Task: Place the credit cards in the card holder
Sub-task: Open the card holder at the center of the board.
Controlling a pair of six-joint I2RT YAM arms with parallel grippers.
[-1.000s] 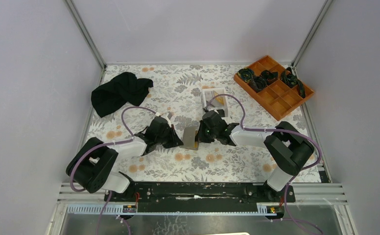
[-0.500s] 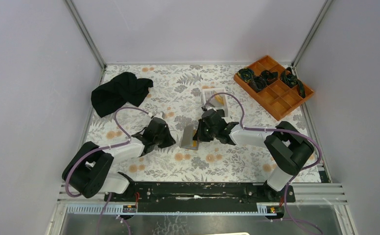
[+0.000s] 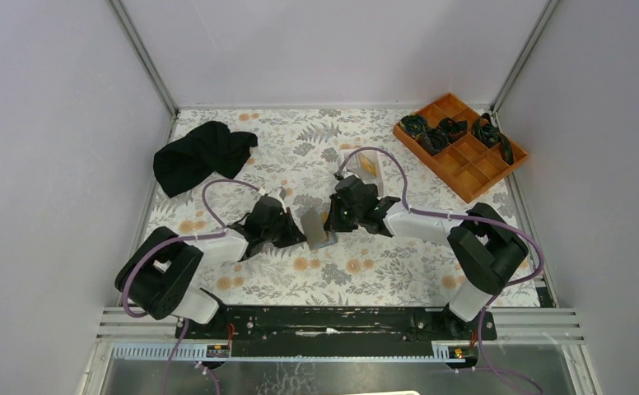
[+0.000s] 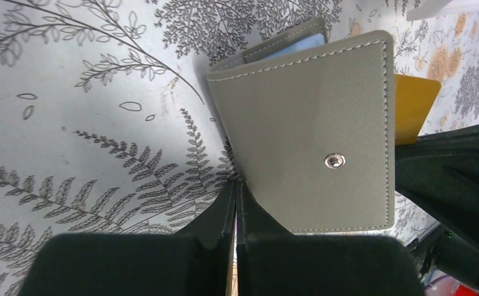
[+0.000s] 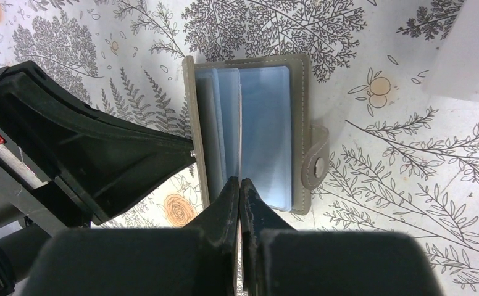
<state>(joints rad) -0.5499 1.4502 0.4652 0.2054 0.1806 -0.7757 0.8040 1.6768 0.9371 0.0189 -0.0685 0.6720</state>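
Left claw (image 4: 237, 196) is pinched shut, its tips at the lower-left corner of the card holder (image 4: 311, 135), whose grey cover stands raised at the centre of the top view. Right claw (image 5: 240, 188) is also closed tight, at the lower edge of a pale blue inner leaf. An orange-gold card (image 4: 413, 106) pokes out behind the cover. The white tray (image 3: 357, 163) sits just above, the black cloth (image 3: 201, 155) upper left. Half a second ago the left claw stood apart from the holder.
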